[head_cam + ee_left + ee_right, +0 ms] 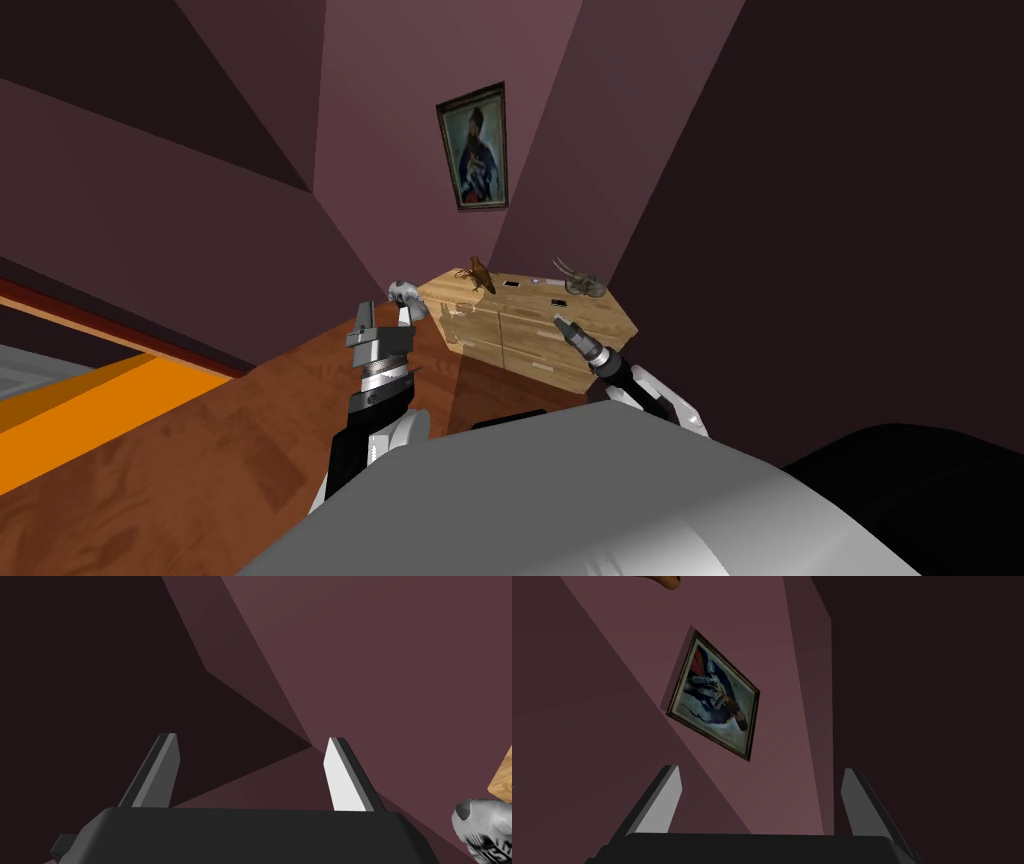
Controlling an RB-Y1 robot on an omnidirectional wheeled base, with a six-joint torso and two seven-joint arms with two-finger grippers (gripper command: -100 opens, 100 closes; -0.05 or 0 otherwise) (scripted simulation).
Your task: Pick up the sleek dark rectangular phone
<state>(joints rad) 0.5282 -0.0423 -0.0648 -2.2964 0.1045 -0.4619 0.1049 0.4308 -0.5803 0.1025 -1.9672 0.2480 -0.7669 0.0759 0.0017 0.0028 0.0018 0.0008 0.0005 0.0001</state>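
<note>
A light wooden dresser (pixel 560 335) stands in the room's corner ahead of me. On its top lie two small dark flat rectangles: one phone-like slab (pixel 511 284) toward the back and another (pixel 558 302) nearer the front edge. I cannot tell which is the phone. My right gripper (pixel 562 324) (pixel 762 768) hangs open and empty just short of the dresser's front, below the nearer slab. My left gripper (pixel 360 315) (pixel 252 738) is raised by the dresser's left corner, open and empty.
On the dresser stand a brown bird figure (pixel 481 273) and a horned animal figure. A grey striped object (pixel 403 293) (pixel 482 828) sits at its left corner, close to my left gripper. A framed portrait (pixel 473 146) hangs above. Walls close in on both sides.
</note>
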